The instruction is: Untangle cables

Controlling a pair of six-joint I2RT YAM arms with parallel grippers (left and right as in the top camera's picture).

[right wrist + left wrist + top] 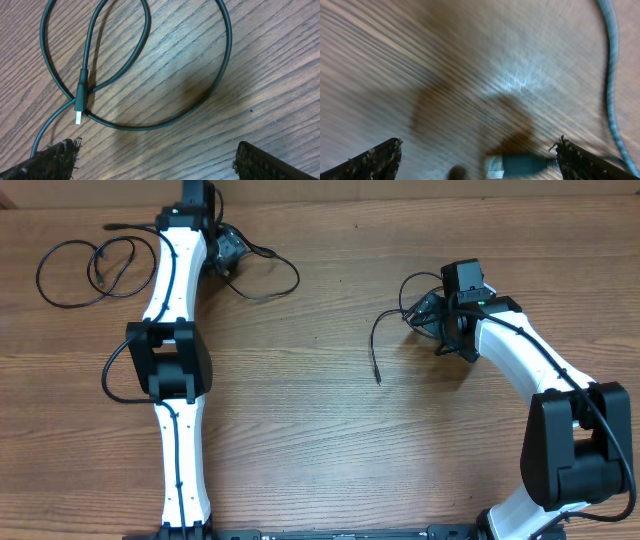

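Two arms work over black cables spread on a wooden table (320, 430).

At the far left, the left gripper (477, 150) is wide open over a blurred plug (520, 165), with one cable (100, 268) looping on its left and another (296, 277) on its right. The right gripper (157, 150) is open above a third cable (230, 42), coiled at right.

Brown wood-grain table (330, 430), fine dark grain lines, soft even light
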